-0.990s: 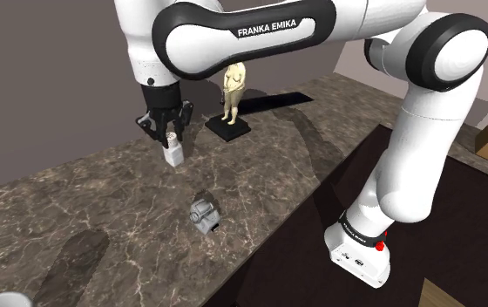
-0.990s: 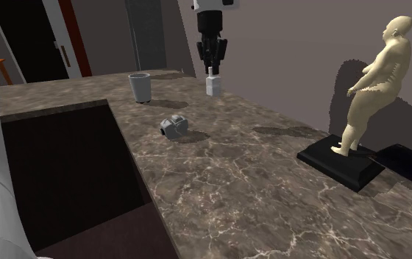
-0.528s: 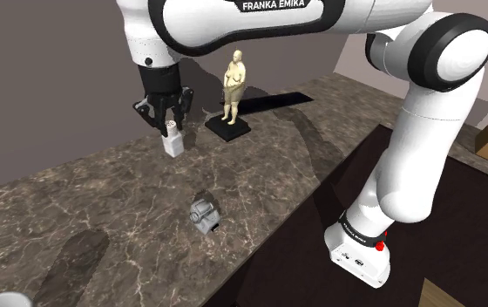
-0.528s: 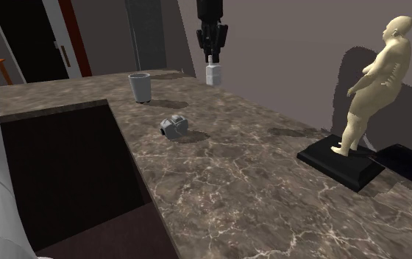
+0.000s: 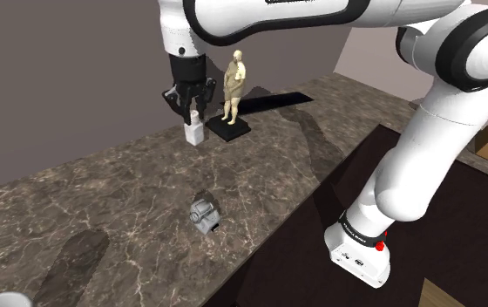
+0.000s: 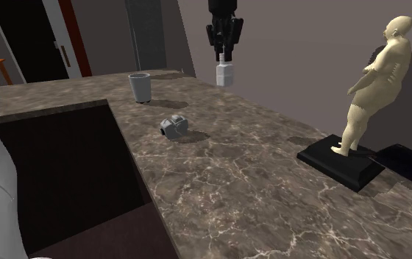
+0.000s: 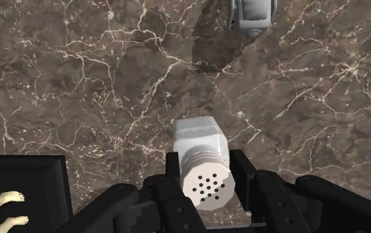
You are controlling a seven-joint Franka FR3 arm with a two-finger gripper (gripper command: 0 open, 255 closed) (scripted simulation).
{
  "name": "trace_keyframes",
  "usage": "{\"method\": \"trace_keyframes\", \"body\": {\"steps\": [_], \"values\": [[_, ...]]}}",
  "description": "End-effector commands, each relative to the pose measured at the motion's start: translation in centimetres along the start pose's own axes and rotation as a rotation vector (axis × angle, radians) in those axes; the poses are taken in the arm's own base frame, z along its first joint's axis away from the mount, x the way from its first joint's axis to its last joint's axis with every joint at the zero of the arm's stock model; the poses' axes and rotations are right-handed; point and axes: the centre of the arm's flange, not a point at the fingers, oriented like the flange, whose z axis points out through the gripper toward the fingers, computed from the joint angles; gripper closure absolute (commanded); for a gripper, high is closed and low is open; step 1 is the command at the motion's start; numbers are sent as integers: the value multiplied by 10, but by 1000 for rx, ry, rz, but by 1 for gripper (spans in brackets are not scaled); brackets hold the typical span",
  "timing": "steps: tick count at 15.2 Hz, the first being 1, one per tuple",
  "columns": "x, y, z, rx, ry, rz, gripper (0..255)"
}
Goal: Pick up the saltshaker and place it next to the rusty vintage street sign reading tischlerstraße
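In the second exterior view, a grey cup [image 6: 140, 87] stands at the left on the dark marble counter [image 6: 256, 169], with a small grey object [image 6: 173, 127] nearer the camera. Next comes the gripper [image 6: 224, 53], clamped on the white saltshaker [image 6: 226, 74], which hangs clear of the counter. A tan figurine [image 6: 370, 92] stands at the right. The dark flat slab [image 6: 410, 165] past it may be the street sign, but no lettering is readable. The wrist view adds the shaker's perforated top and the fingers [image 7: 241, 171] pressed against its ribbed cap. The shoulder view puts the shaker just left of the figurine's base.
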Motion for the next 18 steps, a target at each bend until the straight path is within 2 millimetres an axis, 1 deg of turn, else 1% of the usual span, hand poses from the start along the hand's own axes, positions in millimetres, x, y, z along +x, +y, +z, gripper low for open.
{"method": "trace_keyframes", "body": {"steps": [1,18], "values": [[-3,26,3,1,0,-1,255],[-19,249,29,1,0,-1,255]]}}
